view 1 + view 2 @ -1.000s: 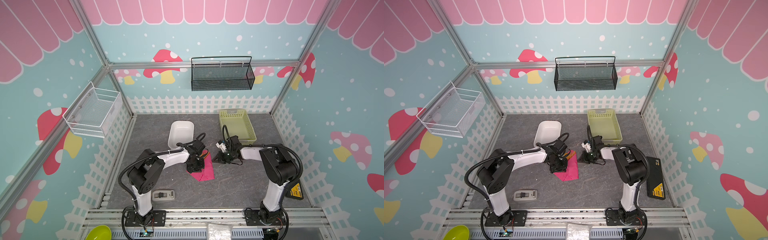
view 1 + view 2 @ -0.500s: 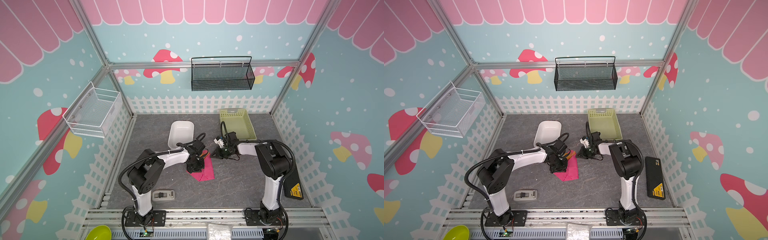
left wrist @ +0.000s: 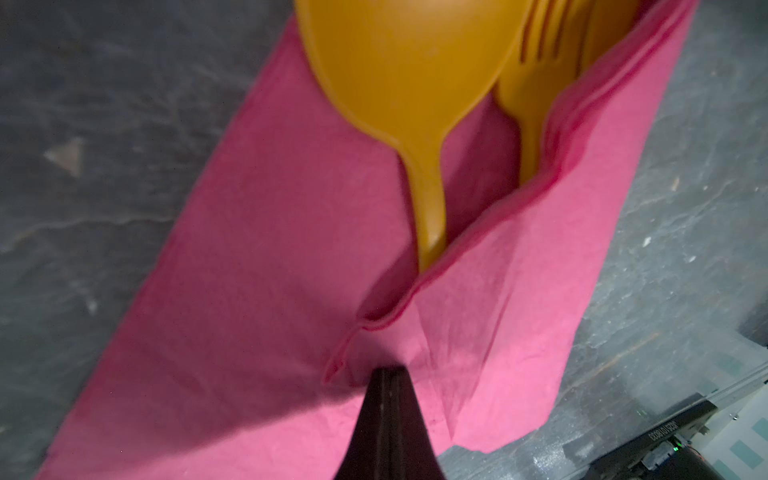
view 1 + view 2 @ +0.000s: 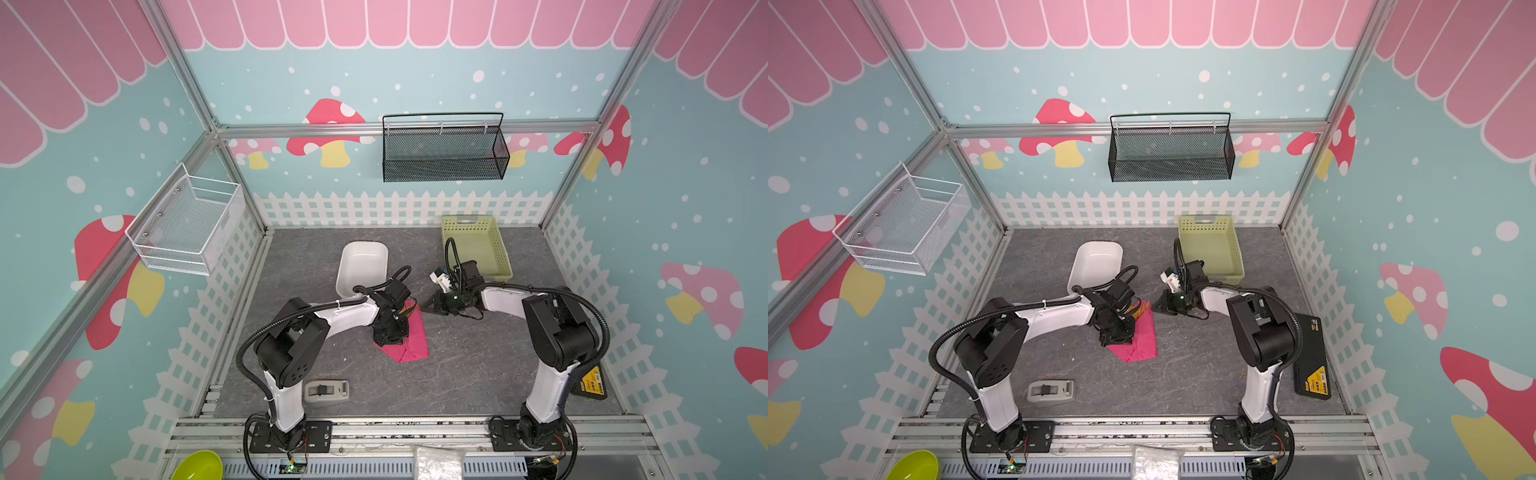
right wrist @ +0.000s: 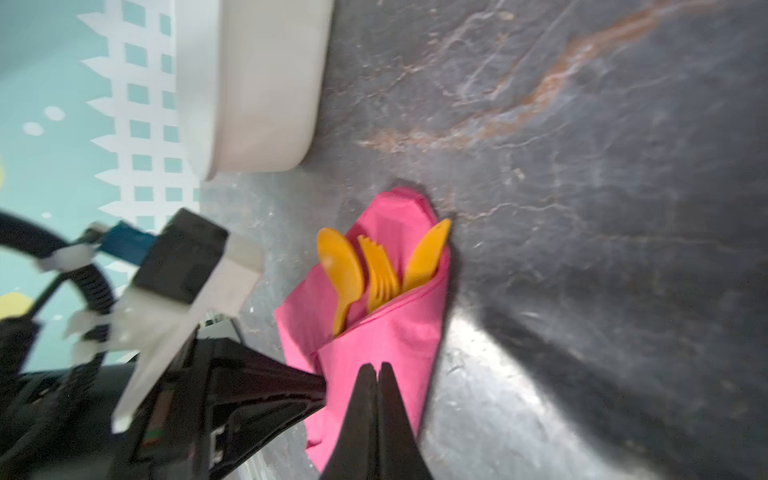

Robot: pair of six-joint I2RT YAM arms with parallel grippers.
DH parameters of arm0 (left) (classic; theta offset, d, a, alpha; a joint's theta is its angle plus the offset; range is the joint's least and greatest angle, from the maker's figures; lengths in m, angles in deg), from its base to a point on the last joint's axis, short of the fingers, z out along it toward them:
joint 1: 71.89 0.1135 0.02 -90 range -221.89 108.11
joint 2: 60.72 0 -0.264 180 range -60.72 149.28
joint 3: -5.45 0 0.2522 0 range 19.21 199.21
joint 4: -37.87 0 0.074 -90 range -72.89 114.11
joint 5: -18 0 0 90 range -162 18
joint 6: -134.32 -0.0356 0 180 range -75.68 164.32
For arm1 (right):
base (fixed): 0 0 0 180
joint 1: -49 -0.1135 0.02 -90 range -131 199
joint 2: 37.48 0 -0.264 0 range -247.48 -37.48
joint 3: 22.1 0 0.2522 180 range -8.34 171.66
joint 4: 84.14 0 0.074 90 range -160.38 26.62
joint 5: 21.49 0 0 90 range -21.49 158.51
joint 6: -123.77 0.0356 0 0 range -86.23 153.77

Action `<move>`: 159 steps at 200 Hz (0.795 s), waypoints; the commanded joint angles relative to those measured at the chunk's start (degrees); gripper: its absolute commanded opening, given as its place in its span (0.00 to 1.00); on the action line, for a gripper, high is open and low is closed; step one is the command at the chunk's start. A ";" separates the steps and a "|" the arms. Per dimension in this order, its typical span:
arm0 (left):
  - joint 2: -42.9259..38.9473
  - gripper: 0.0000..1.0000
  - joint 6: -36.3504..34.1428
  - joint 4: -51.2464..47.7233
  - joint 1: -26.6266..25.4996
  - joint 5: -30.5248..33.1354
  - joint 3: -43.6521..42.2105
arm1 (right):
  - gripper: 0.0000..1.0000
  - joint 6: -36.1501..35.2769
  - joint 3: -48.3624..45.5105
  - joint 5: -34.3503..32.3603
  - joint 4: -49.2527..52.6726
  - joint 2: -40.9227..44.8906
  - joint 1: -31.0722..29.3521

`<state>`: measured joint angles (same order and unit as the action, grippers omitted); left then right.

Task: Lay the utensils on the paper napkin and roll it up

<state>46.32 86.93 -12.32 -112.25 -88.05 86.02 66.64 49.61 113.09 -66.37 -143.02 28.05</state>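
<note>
In both top views I've got the paper napkin (image 4: 415, 340) lying on the grey floor (image 4: 457, 374), folded over the utensils (image 4: 409, 308), whose heads poke out at its 12 o'clock. My left gripper (image 4: 390, 340) sits on its 9 o'clock edge; my right gripper (image 4: 429, 305) hangs off at 1 o'clock, not touching. Left wrist: jaws pressed together, tip on the fold, spoon (image 3: 407, 75) and fork (image 3: 540, 62) tucked in. Right wrist: jaws pressed together, holding nothing.

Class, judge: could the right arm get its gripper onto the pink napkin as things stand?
Probably yes: the right gripper, shut, hangs close by the napkin with nothing between them; the left gripper covers only its other side.
</note>
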 commanded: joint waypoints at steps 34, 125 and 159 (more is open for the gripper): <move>0.27 0.01 -0.77 -1.19 -0.03 1.15 -0.17 | 0.04 4.27 -6.81 10.28 -9.11 0.64 -4.54; 0.27 0.01 -1.04 -1.88 -0.06 1.38 0.21 | 0.04 5.93 -9.86 14.09 -17.26 -7.47 -5.81; -0.36 0.01 -1.12 -1.85 0.02 1.69 0.38 | 0.04 5.80 -10.72 12.67 -17.33 -8.68 -5.85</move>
<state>46.32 86.87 -12.45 -112.25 -88.03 86.02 72.60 40.24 126.66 -82.57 -150.71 22.59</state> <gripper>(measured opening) 0.047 0.053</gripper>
